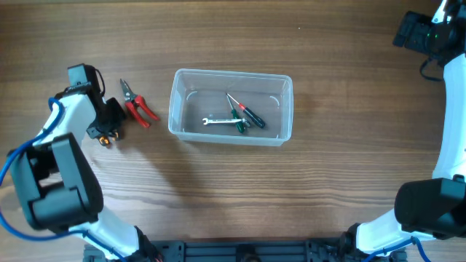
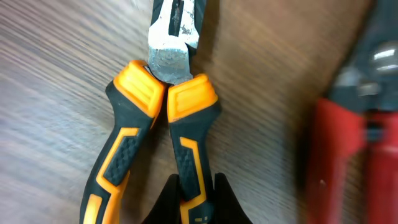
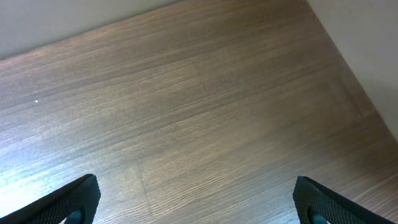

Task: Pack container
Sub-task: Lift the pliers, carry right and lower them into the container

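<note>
The clear plastic container (image 1: 230, 106) sits mid-table and holds a small wrench (image 1: 220, 121) and two screwdrivers (image 1: 246, 114). Left of it lie red-handled pliers (image 1: 138, 106), which also show in the left wrist view (image 2: 357, 143). My left gripper (image 1: 107, 129) is down at the table, shut on one handle of the orange-and-black pliers (image 2: 163, 118), whose steel jaws point away from the fingers (image 2: 196, 193). My right gripper (image 3: 198, 202) is open and empty, high over bare wood at the far right corner (image 1: 422, 33).
The wooden table top (image 1: 328, 189) runs around the container. The red pliers lie close beside the orange pliers, to their right in the left wrist view. The arm bases stand at the front edge.
</note>
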